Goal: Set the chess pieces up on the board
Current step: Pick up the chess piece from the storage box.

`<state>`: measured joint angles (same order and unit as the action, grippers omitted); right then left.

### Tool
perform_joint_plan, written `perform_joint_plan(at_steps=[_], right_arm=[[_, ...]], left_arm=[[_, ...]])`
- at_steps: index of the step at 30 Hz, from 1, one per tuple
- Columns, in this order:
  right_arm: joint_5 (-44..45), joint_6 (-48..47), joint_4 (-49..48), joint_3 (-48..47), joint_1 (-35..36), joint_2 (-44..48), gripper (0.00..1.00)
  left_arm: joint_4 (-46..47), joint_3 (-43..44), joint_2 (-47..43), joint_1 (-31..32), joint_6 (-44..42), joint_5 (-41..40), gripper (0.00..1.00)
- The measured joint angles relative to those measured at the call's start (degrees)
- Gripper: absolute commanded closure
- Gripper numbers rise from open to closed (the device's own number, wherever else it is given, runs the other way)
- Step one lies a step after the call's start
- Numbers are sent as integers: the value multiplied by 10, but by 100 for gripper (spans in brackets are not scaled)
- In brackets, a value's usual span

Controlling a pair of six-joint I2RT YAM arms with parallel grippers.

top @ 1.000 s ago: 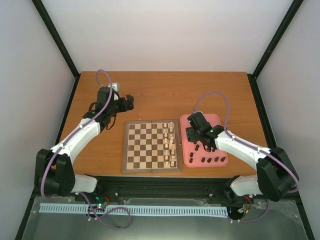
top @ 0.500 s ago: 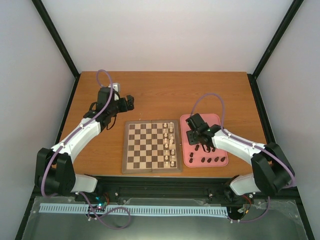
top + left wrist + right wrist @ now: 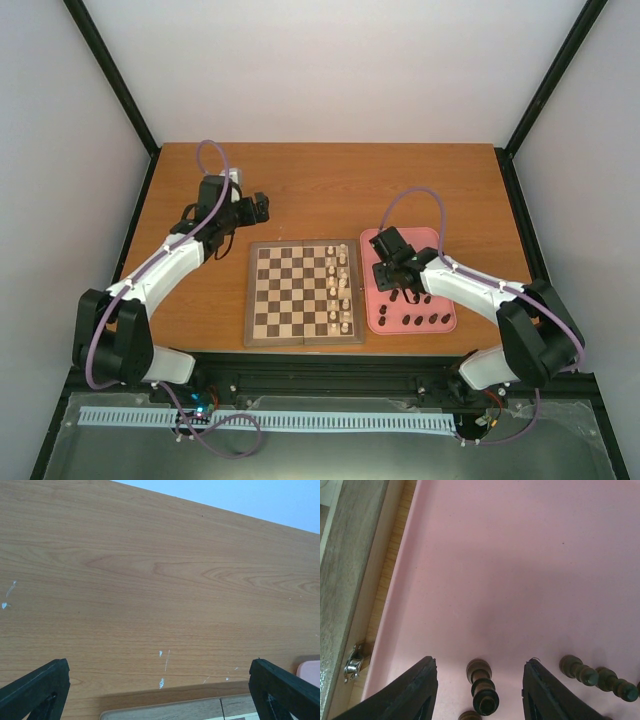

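Dark chess pieces [image 3: 415, 320]: on pink tray [image 3: 420, 238] beside board [image 3: 290, 290]. Right gripper [image 3: 480, 667] spread astride one piece [image 3: 482, 692], not touching; left gripper [image 3: 160, 680] spread, empty. Risk: off-centre pinch tipping it into neighbours [image 3: 592, 675], or squirting it free.

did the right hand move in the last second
Yes, slightly. The right hand shifted over the pink tray, toward the tray's near edge, and it now straddles a dark chess piece.
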<state>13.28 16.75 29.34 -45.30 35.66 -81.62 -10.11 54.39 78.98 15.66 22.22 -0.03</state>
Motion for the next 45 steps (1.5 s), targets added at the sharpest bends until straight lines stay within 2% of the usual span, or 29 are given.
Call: perform_joint_plan(at_steps=[7, 14, 31, 41, 45], right_arm=[[0, 0, 0, 0, -3, -5, 53], [-2, 3, 3, 0, -6, -12, 63], [-2, 4, 9, 0, -7, -14, 63], [0, 6, 9, 0, -8, -31, 71], [0, 7, 9, 0, -8, -33, 83]], left_arm=[[-2, 0, 3, 0, 0, 0, 0], [-2, 0, 3, 0, 0, 0, 0], [-2, 0, 3, 0, 0, 0, 1], [-2, 0, 3, 0, 0, -1, 0], [-2, 0, 3, 0, 0, -2, 0]])
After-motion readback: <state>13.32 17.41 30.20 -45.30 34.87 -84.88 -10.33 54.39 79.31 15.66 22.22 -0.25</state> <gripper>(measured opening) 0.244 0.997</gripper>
